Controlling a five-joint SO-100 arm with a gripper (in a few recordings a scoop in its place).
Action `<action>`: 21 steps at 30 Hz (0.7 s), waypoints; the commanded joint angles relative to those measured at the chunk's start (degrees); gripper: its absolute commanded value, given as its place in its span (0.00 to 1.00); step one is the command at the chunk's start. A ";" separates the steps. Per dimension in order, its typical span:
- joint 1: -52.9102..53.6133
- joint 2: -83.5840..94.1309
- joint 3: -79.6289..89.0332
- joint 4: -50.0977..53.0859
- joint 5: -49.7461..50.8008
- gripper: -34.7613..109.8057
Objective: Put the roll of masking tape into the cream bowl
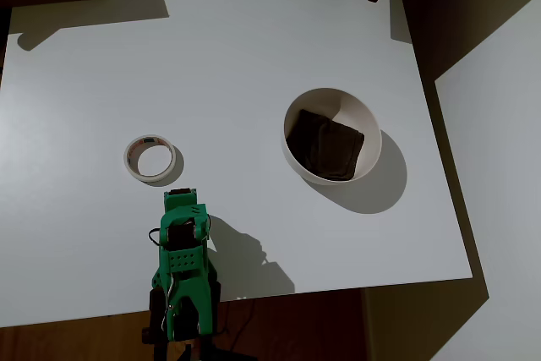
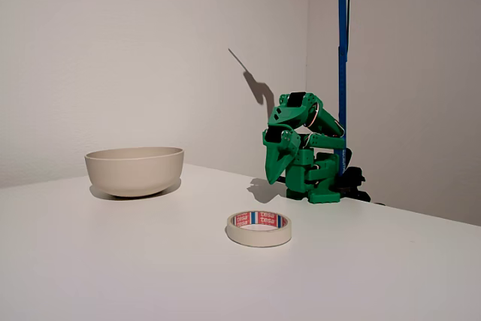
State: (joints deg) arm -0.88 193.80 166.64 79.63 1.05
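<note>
I am seeing the tape (image 1: 150,158) lying flat on the white table (image 1: 220,65), hole up, untouched. In the overhead view it is sitting just at 12 o'clock from the green arm (image 1: 182,268), apart from it. The bowl (image 1: 331,135) is standing upright well away, at 3 o'clock from the tape, and is holding 2 dark brown square pieces (image 1: 325,148). In the fixed view the gripper (image 2: 279,172) is pointing down over the table by the arm's base, fingers looking closed together, gripping nothing. Tape (image 2: 258,228) is lying in front of it, bowl (image 2: 134,171) at 9 o'clock.
</note>
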 commanded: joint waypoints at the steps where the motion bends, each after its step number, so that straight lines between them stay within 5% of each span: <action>1: -2.02 0.53 0.18 -0.09 -0.62 0.18; 21: -1.67 0.53 0.18 -0.18 -0.44 0.18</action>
State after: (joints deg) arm -1.67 193.80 166.64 79.63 0.26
